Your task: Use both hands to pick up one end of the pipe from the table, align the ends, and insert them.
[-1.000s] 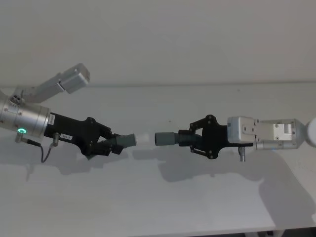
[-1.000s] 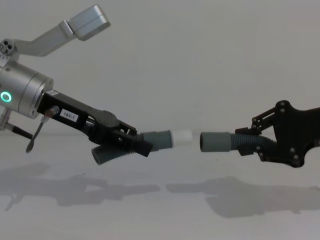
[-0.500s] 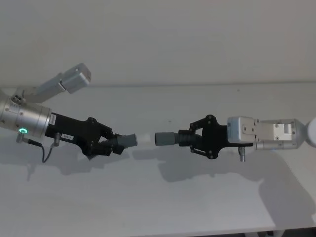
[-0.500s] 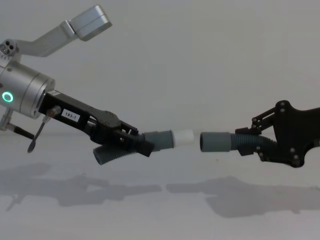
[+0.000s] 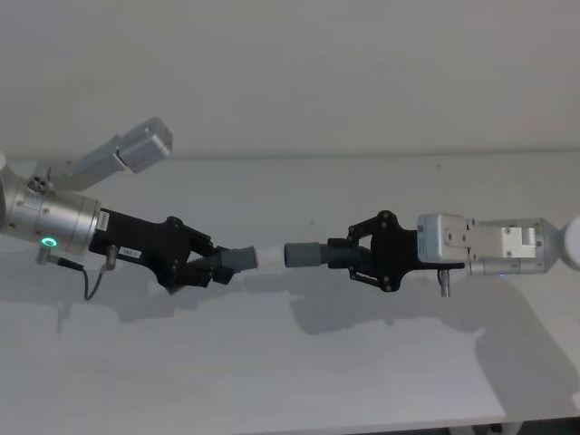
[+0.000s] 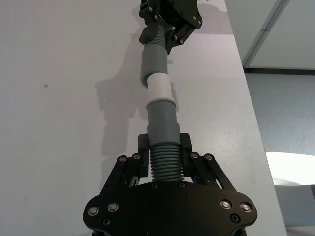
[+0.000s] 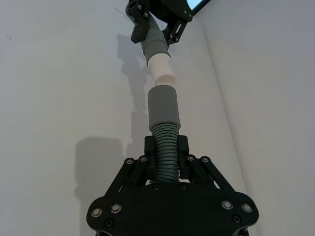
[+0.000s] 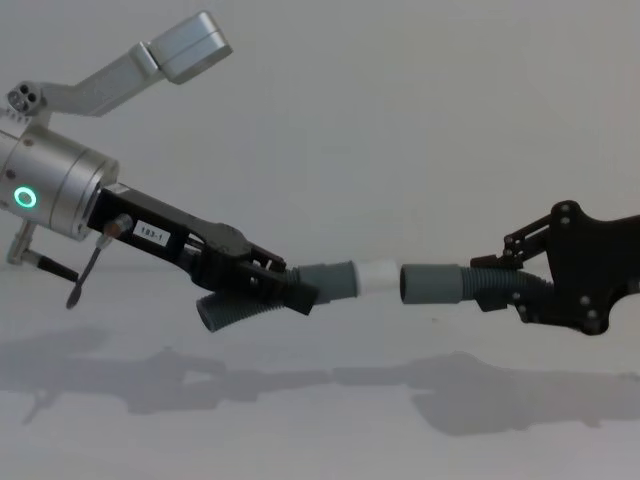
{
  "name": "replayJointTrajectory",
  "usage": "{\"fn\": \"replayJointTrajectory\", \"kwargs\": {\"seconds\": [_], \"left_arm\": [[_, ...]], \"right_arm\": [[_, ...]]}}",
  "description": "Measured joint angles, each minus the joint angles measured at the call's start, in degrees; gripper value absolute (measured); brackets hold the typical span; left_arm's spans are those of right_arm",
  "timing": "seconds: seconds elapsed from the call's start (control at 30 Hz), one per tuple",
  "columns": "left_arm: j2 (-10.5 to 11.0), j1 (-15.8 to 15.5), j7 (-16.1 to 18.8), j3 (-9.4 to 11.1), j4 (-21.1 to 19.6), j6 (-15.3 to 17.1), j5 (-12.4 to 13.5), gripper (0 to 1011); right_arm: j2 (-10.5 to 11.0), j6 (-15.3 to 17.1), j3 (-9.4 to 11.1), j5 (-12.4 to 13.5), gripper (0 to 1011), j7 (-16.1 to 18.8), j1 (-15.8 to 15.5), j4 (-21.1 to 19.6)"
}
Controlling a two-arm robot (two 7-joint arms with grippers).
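Two dark-grey ribbed pipe pieces hang end to end above the white table (image 5: 272,362). My left gripper (image 5: 216,264) (image 8: 300,293) (image 6: 164,147) is shut on the ribbed body of the piece with the white tip (image 5: 269,256) (image 8: 378,277) (image 6: 159,88). The other piece, with the open-mouthed cuff (image 5: 304,255) (image 8: 432,284) (image 7: 163,105), sits in my right gripper (image 5: 349,255) (image 8: 495,285) (image 7: 166,147), which is shut on its ribs. The white tip sits right at the cuff's mouth and roughly in line with it. It has not gone in.
The table's front edge (image 5: 272,426) runs along the bottom of the head view. A pale wall (image 5: 290,72) stands behind the table. A thin black cable (image 5: 88,285) hangs under my left arm, whose silver link (image 5: 136,145) rises behind it.
My left gripper has moved to the right with its piece, closing the gap so the white tip now meets the open cuff. The right arm has stayed still.
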Motion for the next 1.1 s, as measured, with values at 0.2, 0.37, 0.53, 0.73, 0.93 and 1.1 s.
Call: {"fn": "replayJointTrajectory", "kwargs": {"seconds": [0.2, 0.37, 0.53, 0.73, 0.93, 1.1], "left_arm": [[-0.13, 0.23, 0.34, 0.20, -0.15, -0.04, -0.37, 331], [-0.08, 0.41, 0.63, 0.35, -0.44, -0.05, -0.66, 331], [0.09, 0.56, 0.92, 0.44, -0.76, -0.05, -0.90, 331], [0.37, 0.74, 1.29, 0.56, -1.12, 0.00, -1.21, 331], [0.66, 0.79, 1.56, 0.68, -1.31, 0.06, -1.43, 331], [0.82, 0.76, 1.75, 0.88, -1.25, 0.07, -1.64, 331]], "right_arm": [[0.00, 0.00, 0.00, 0.00, 230, 0.00, 0.00, 0.00], [0.00, 0.00, 0.00, 0.00, 230, 0.00, 0.00, 0.00], [0.00, 0.00, 0.00, 0.00, 230, 0.00, 0.00, 0.00], [0.00, 0.00, 0.00, 0.00, 230, 0.00, 0.00, 0.00], [0.00, 0.00, 0.00, 0.00, 229, 0.00, 0.00, 0.00], [0.00, 0.00, 0.00, 0.00, 230, 0.00, 0.00, 0.00]]}}
